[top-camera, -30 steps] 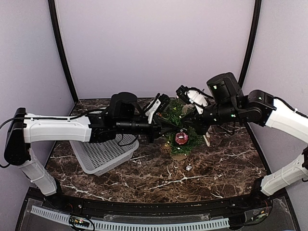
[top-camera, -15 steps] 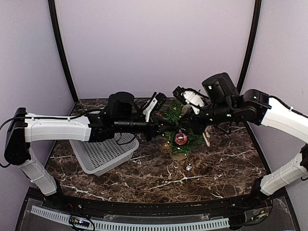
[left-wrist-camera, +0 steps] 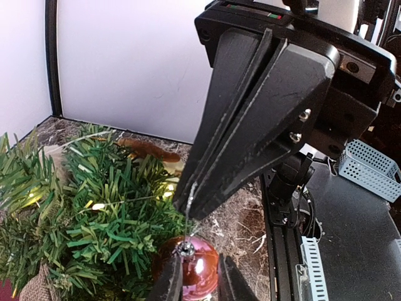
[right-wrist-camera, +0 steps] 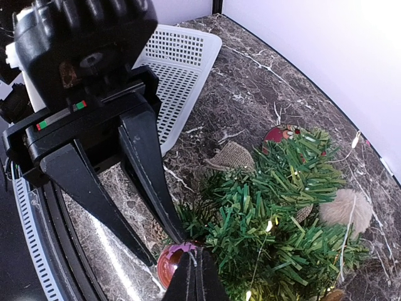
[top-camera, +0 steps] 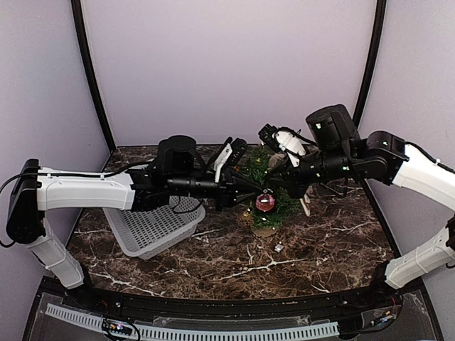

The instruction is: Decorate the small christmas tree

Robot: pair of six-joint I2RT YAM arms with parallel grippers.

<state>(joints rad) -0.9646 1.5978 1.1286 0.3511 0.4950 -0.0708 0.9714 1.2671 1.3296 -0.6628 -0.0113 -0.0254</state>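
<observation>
The small christmas tree (top-camera: 264,172) stands mid-table, lit with tiny lights; it also shows in the left wrist view (left-wrist-camera: 106,207) and the right wrist view (right-wrist-camera: 282,207). A shiny red-pink bauble (top-camera: 265,203) hangs at its front left side. My right gripper (right-wrist-camera: 197,276) is shut on the bauble's thin hanger thread just above its cap, as the left wrist view (left-wrist-camera: 187,204) shows. My left gripper (left-wrist-camera: 199,282) is open, its two fingers straddling the top of the bauble (left-wrist-camera: 188,269), the left one close to the cap.
A white perforated basket (top-camera: 153,227) lies left of the tree. A pine cone (right-wrist-camera: 155,229) and a burlap piece (right-wrist-camera: 233,157) lie by the tree's base. A red ornament (right-wrist-camera: 282,133) and a fuzzy beige ball (right-wrist-camera: 343,210) sit on the tree.
The right arm swung slightly left, then back right. The bauble has shifted a little up and left. The left gripper has edged right toward it.
</observation>
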